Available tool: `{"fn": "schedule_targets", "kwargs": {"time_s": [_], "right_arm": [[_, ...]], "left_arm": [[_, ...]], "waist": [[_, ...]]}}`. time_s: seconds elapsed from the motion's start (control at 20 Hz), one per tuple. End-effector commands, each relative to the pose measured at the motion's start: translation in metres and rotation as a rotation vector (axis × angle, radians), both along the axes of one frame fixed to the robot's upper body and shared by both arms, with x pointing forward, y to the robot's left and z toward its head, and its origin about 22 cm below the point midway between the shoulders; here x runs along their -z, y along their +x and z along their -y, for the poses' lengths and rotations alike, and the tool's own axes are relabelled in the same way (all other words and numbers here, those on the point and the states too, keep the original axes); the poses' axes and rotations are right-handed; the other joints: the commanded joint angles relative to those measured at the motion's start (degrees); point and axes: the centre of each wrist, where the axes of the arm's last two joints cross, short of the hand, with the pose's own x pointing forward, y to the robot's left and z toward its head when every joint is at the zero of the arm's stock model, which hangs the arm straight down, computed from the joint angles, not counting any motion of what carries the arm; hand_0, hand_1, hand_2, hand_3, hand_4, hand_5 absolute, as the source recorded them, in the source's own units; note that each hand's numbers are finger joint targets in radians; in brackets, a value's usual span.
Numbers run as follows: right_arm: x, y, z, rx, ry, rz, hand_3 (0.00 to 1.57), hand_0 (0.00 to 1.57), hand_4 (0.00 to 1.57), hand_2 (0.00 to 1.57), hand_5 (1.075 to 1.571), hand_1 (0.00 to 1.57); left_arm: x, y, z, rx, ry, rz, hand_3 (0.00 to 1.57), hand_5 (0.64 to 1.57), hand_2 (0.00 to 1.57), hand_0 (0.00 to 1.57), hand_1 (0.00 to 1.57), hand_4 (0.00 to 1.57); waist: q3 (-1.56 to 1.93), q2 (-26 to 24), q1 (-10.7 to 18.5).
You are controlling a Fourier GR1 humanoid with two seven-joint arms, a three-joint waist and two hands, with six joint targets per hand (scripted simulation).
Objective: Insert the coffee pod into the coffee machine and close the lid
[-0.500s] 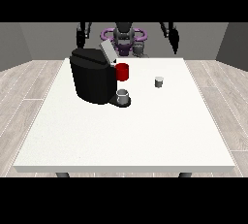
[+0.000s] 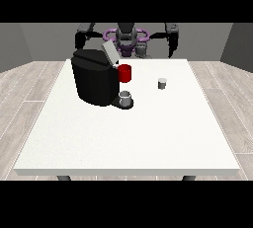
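Observation:
The black coffee machine (image 2: 95, 81) stands at the table's left half, and its grey lid (image 2: 109, 52) is tilted up and open. A red part (image 2: 125, 73) sits on its front, above a grey cup (image 2: 126, 97) on the drip tray. The coffee pod (image 2: 162, 83), a small grey cylinder, stands upright on the table to the right of the machine. The hand at the view's right (image 2: 171, 51) hangs behind the table's far edge, well away from the pod. Behind the machine's top corner, the hand at the view's left (image 2: 78, 41) shows only in part.
The white table (image 2: 128, 138) stretches wide toward the camera. The robot's torso (image 2: 126, 39) stands behind the far edge. Wooden floor surrounds the table.

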Motion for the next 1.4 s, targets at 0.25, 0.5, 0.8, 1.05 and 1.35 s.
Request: {"fn": "schedule_targets", "kwargs": {"time_s": [0.25, 0.5, 0.8, 1.05, 1.35], "right_arm": [[-0.02, 0.004, -0.016, -0.078, -0.008, 0.1, 0.0, 0.0, 0.37, 0.0, 1.571, 0.0], [-0.026, 0.017, -0.021, -0.113, 0.015, 0.188, 0.0, 0.0, 0.29, 0.0, 1.571, 0.0], [-0.027, 0.021, -0.022, -0.071, -0.012, 0.187, 0.0, 0.0, 0.41, 0.0, 1.571, 0.0], [-0.033, 0.022, -0.029, -0.107, -0.018, 0.193, 0.0, 0.0, 0.48, 0.0, 1.571, 0.0], [-0.046, 0.038, -0.023, -0.069, -0.033, 0.179, 0.0, 0.0, 0.51, 0.0, 1.571, 0.0]], "left_arm": [[-0.001, 0.024, -0.055, -0.057, 0.349, -0.06, 0.0, 1.571, 0.0, 0.0, 0.0, 0.0], [-0.006, 0.049, -0.057, -0.1, 0.461, -0.028, 0.0, 1.571, 0.0, 0.0, 0.0, 0.0], [-0.014, 0.066, -0.09, -0.09, 0.558, -0.06, 0.0, 1.571, 0.0, 0.0, 0.0, 0.0], [-0.023, 0.079, -0.109, -0.125, 0.632, -0.128, 0.0, 1.571, 0.0, 0.0, 0.0, 0.0], [-0.026, 0.098, -0.103, -0.062, 0.679, -0.179, 0.0, 1.571, 0.0, 0.0, 0.0, 0.0]], "waist": [[-0.14, 4.31, -5.83], [-0.11, 9.95, -7.49], [-0.12, 13.05, -7.55], [-0.12, 15.76, -9.54], [-0.12, 16.15, -9.14]]}}
